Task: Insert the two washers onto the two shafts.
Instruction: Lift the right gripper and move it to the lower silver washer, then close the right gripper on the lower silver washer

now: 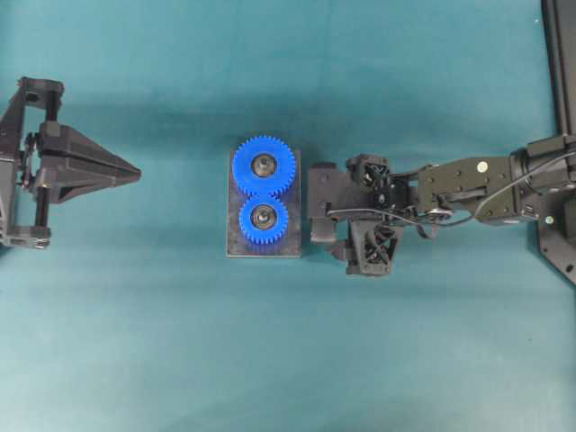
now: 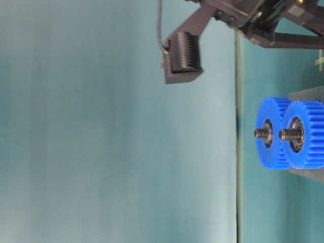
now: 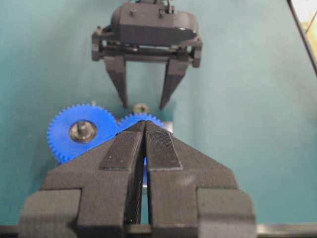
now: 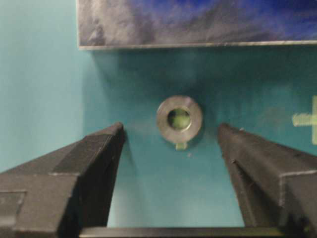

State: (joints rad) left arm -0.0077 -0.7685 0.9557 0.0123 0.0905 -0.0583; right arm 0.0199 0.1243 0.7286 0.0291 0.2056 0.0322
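Observation:
A small metal washer (image 4: 179,119) lies flat on the teal table, just off the edge of the black base plate (image 4: 148,25). My right gripper (image 4: 171,127) is open and points down, a finger on each side of the washer and neither touching it. The left wrist view shows the washer (image 3: 141,107) between those fingers (image 3: 119,79). Two blue gears (image 1: 264,191) stand on the plate (image 1: 232,243), each with a threaded shaft (image 1: 264,165) through its centre; the shafts (image 2: 260,133) stick up bare. My left gripper (image 1: 135,171) is shut on nothing at the far left.
The right arm (image 1: 468,184) reaches in from the right edge, where a black frame (image 1: 560,54) stands. Open teal table lies between the left gripper and the plate, and in front of and behind the plate.

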